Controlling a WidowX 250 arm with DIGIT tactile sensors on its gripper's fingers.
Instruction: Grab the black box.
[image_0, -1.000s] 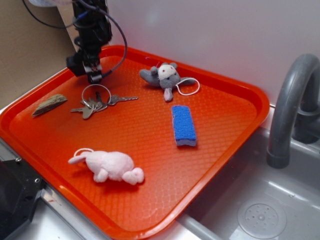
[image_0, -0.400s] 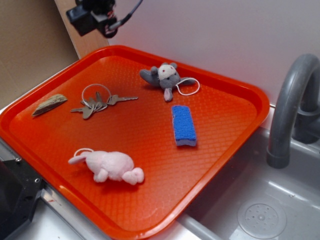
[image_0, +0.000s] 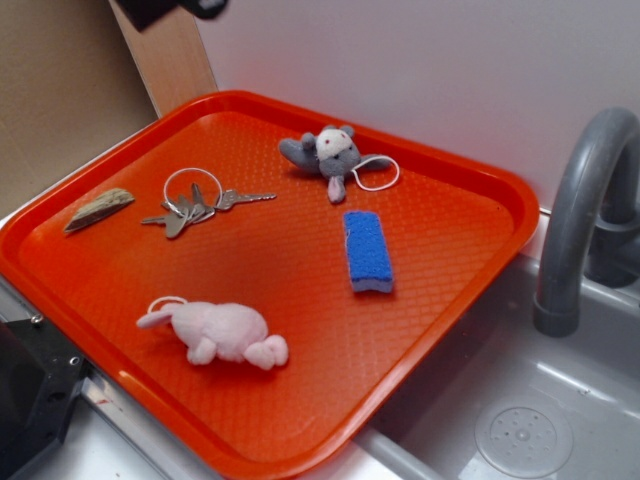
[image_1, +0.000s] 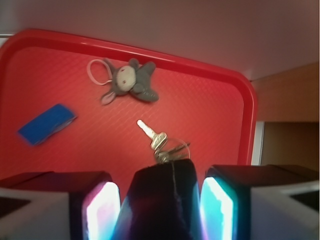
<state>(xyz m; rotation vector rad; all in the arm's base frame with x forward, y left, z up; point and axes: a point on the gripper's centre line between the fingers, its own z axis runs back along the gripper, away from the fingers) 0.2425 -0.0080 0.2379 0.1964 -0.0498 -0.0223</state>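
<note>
Two lit fingers (image_1: 102, 210) of the hand (image_1: 160, 210) sit either side of the black box (image_1: 162, 197), which fills the gap between them in the wrist view; the hand looks clamped on the box, lifted high over the orange tray (image_0: 480, 200). In the exterior view only a dark scrap of the arm shows at the 11 o'clock corner, well above the tray. My judgement: the grab is essentially made, and doing it well now means keeping the squeeze steady and the hand level, since the box's smooth rounded edges could slip from the pads.

Below, the keys (image_0: 195, 205) lie at about 10 o'clock on the tray, directly under the hand in the wrist view. A grey plush mouse (image_0: 330, 155) rests toward 12 o'clock, a blue sponge (image_0: 368, 250) near centre-right, a pink plush toy (image_0: 225, 333) at 7 o'clock, and a brownish sliver (image_0: 98, 209) at 9 o'clock. A grey faucet (image_0: 585, 200) stands off at 3 o'clock. Nothing crowds the raised hand.
</note>
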